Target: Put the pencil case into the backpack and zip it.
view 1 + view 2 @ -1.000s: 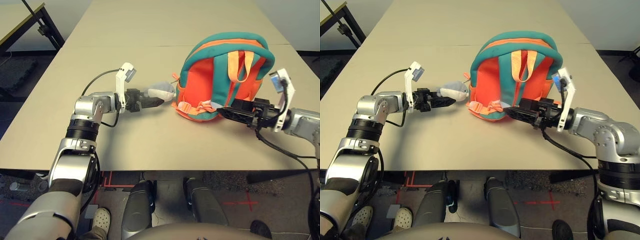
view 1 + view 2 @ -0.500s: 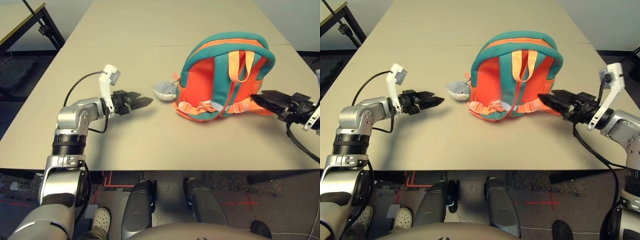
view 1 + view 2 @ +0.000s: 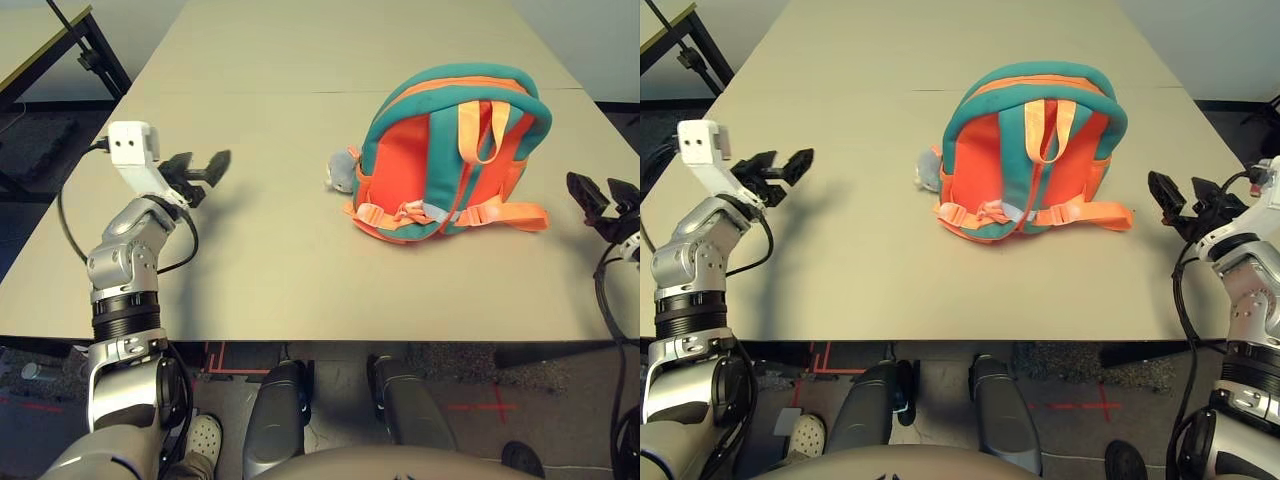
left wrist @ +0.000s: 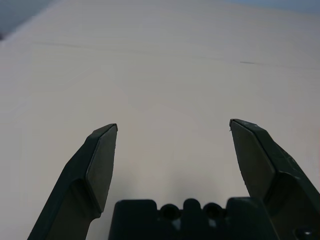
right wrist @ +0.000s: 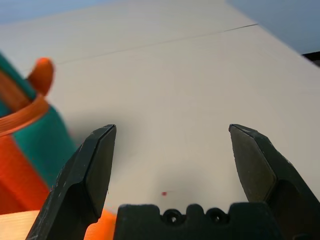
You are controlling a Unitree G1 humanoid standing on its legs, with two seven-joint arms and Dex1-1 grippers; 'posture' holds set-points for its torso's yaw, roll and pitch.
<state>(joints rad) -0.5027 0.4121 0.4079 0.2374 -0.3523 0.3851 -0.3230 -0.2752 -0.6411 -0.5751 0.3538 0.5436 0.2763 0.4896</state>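
Note:
The orange backpack [image 3: 450,150] with teal trim stands on the table right of centre, its straps facing me. A grey plush shape [image 3: 342,172] hangs at its left side. One orange strap [image 3: 505,214] lies stretched out to the right on the table. The pencil case is out of view. My left gripper [image 3: 205,165] is raised over the table's left part, far from the backpack, open and empty, as its wrist view confirms [image 4: 172,130]. My right gripper [image 3: 600,195] hovers at the table's right edge, open and empty [image 5: 172,130], with the backpack's side [image 5: 20,135] close by.
The beige table [image 3: 280,260] has bare surface in front of the backpack and to its left. A seam [image 3: 250,93] crosses it behind the backpack. A second table with black legs [image 3: 60,40] stands at the far left.
Both arms have drawn back from the backpack, the left to the left, the right to the right. The left gripper moved off the grey plush, which now rests against the backpack. The strap now lies stretched out.

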